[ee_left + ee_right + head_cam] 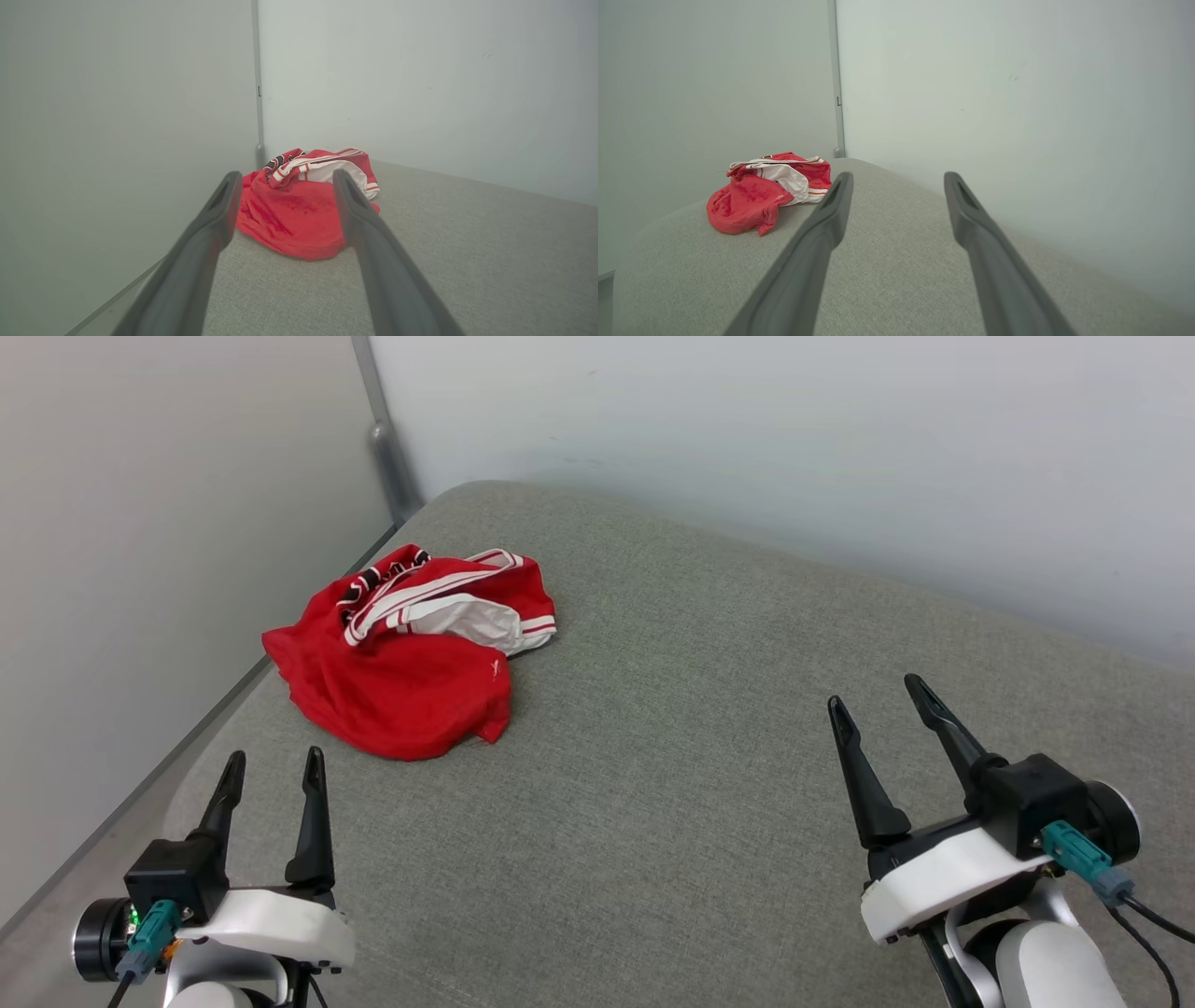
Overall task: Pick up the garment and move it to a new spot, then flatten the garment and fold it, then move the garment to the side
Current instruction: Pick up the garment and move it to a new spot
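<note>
Left fingers [315,812] and right fingers [861,775] both stand spread wide and empty well above the grey fabric cushion [700,709], the garment [411,663] lying crumpled just ahead of the left pair, well off from the right pair, beside the pale wall [140,523] and its corner post [385,448].

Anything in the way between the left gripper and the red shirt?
Nothing visible. The left gripper, fingers open, sits just short of the crumpled red jersey T-shirt with white striped trim; bare grey fabric cushion lies between them.
</note>
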{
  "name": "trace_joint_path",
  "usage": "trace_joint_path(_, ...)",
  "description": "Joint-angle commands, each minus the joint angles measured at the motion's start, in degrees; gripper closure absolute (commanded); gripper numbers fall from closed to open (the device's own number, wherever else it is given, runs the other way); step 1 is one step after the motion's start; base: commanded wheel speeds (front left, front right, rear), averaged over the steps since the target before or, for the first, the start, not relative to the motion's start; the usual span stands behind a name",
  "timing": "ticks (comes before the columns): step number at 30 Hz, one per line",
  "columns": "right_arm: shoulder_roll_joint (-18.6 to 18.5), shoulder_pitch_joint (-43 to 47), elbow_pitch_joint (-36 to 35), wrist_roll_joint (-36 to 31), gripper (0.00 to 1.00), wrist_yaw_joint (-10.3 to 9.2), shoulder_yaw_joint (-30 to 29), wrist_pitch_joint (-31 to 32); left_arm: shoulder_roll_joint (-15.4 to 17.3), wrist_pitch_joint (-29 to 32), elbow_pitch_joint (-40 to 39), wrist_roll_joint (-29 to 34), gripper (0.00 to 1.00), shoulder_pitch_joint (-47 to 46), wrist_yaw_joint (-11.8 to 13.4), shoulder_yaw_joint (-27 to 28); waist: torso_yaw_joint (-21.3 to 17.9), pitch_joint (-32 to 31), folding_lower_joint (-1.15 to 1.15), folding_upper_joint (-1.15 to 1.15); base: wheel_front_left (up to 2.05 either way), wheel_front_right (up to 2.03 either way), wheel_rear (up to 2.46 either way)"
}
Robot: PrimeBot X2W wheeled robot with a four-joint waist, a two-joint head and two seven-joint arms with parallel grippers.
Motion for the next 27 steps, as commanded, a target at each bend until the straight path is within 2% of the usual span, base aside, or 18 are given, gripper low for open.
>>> trace_joint_path(1, 0.1, -0.1, -0.2, 0.3, 0.00, -0.02, 0.0, 0.0, 0.1, -0.1, 0.0, -0.1, 0.00, 0.1, 0.0, 0.0, 0.1, 0.1, 0.00, 0.00, 0.00, 0.00, 0.00)
trace_joint_path(8, 0.1, -1.6, -1.1, 0.7, 0.00, -0.02, -0.3, 0.8, 1.1, -0.1, 1.6, -1.8, 0.00, -4.9, 0.0, -2.1, -0.8, 2.4, 0.00, 0.00, 0.00, 0.00, 0.00)
trace_joint_path(14, 0.1, -3.7, -2.3, -0.3, 0.00, -0.02, 0.3, 1.5, 4.9, 1.2, 7.0, -4.5, 0.00, -13.5, 0.0, -3.9, -3.8, 6.5, 0.00, 0.00, 0.00, 0.00, 0.00)
trace_joint_path(21, 0.1, -7.0, -4.1, -0.5, 0.00, -0.02, 0.3, 1.8, 11.6, 13.1, 13.1, -11.1, 0.00, -25.6, 0.0, -6.4, -8.7, 13.5, 0.00, 0.00, 0.00, 0.00, 0.00)
trace_joint_path(27, 0.1, -9.7, -5.2, -0.3, 0.00, -0.02, 0.1, 1.0, 18.3, 26.3, 18.7, -16.6, 0.00, -33.4, 0.0, -8.6, -12.8, 20.1, 0.00, 0.00, 0.00, 0.00, 0.00)
